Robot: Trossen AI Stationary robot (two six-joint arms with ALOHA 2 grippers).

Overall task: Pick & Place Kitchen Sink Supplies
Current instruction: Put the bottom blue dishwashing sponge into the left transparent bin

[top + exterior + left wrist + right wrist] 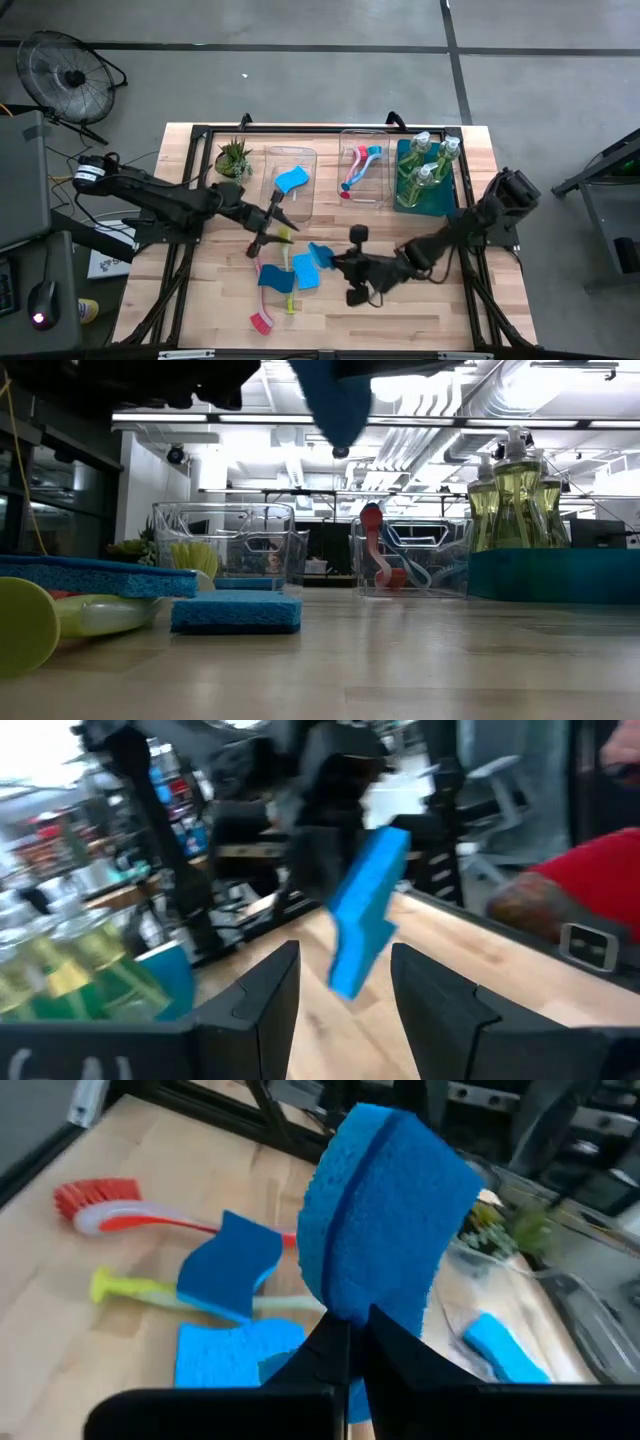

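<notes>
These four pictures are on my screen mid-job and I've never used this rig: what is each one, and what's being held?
Two dark robot arms work at a wooden table. One picture looks straight down, one looks level across the tabletop, and two come from cameras on the arms' wrists.

The right gripper is shut on a blue sponge, lifted off the table. The left gripper hangs over the table's middle, fingers apart with nothing between them.

On the table lie more blue sponges, a red brush and a yellow-green brush. Behind stand clear bins, a teal bin with soap bottles, and a small plant.
</notes>
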